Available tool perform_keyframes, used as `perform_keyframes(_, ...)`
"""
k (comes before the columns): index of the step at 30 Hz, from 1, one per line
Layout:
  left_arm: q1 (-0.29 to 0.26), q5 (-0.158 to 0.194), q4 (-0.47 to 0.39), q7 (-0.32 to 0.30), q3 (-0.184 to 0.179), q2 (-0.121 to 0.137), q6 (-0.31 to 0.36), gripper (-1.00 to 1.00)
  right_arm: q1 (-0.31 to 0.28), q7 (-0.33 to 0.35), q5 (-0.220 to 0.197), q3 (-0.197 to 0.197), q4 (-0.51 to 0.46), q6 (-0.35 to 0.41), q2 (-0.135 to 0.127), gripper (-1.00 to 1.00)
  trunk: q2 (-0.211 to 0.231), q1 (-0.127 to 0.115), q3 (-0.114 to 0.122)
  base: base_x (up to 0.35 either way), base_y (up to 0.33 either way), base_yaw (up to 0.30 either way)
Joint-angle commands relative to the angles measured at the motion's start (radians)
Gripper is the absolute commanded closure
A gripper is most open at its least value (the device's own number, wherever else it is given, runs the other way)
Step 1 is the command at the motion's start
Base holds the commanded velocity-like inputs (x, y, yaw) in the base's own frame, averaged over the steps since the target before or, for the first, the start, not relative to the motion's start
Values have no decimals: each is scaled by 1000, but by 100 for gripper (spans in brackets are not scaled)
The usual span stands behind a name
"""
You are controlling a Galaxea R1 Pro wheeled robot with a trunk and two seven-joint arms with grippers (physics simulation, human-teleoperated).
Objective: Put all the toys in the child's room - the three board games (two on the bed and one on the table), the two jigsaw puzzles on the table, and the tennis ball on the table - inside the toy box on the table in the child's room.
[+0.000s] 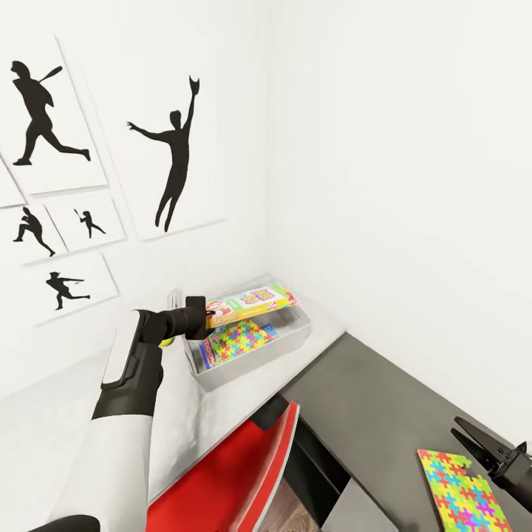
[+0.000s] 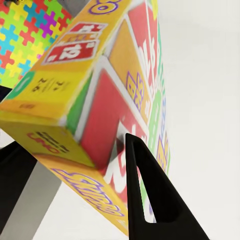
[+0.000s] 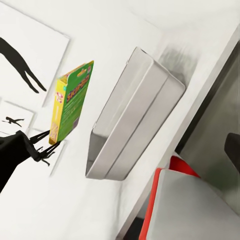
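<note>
The robot's left gripper [image 1: 205, 316] pinches one short end of the Skip-Bo game box [image 1: 251, 303], holding it roughly level just above the toy box [image 1: 292, 338], which stands on the pale top of the table [image 1: 185, 414] in the far corner where the two white walls meet. In the left wrist view one dark finger [image 2: 150, 195] lies flat against the printed face of the box, with the yellow end panel and red card art close to the lens. The right wrist view shows the same box from the side, clamped at its edge by the dark fingertips [image 3: 47, 142] and clear of the bin's flared rim. Inside the toy box lies a jigsaw puzzle [image 1: 240, 340], its coloured pieces showing under the held box. A small patch of yellow-green [image 1: 167, 341] shows just behind the left wrist, beside the bin's near-left corner; too little of it is visible to say what it is. A second jigsaw puzzle [image 1: 462, 491] lies flat on the lower dark-grey section of the table, near its right end. The right gripper [image 1: 473, 442] hangs just above that puzzle's far edge, fingers spread and holding nothing. A red chair [image 1: 236, 473] is pushed in against the table's front edge. Black sports silhouettes [image 1: 174, 159] hang on the left wall.
</note>
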Motion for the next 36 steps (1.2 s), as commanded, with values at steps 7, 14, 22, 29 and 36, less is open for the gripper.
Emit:
perform_keyframes(7, 1, 1, 0, 5, 3, -1, 5, 100, 0, -1, -5, 0, 0, 6, -1, -100, -2, 1, -13, 0, 0, 0)
perform_keyframes(14, 2, 0, 1, 5, 5, -1, 3, 100, 0, -1, -5, 0, 0, 6, -1, -100, -2, 1, -25, 0, 0, 0)
perform_keyframes(22, 7, 0, 2, 1, 11, -1, 2, 100, 0, -1, -6, 0, 0, 6, -1, -100, -2, 1, -38, 0, 0, 0)
perform_keyframes(29, 17, 0, 2, -8, 14, -1, 1, 100, 0, 1, -6, 0, 0, 6, 0, -100, -2, 1, -49, 0, 0, 0)
perform_keyframes(36, 17, 0, 2, -59, 13, -1, 1, 100, 3, 8, -9, -13, -10, 1, 3, -100, -2, 1, -51, 0, 0, 0)
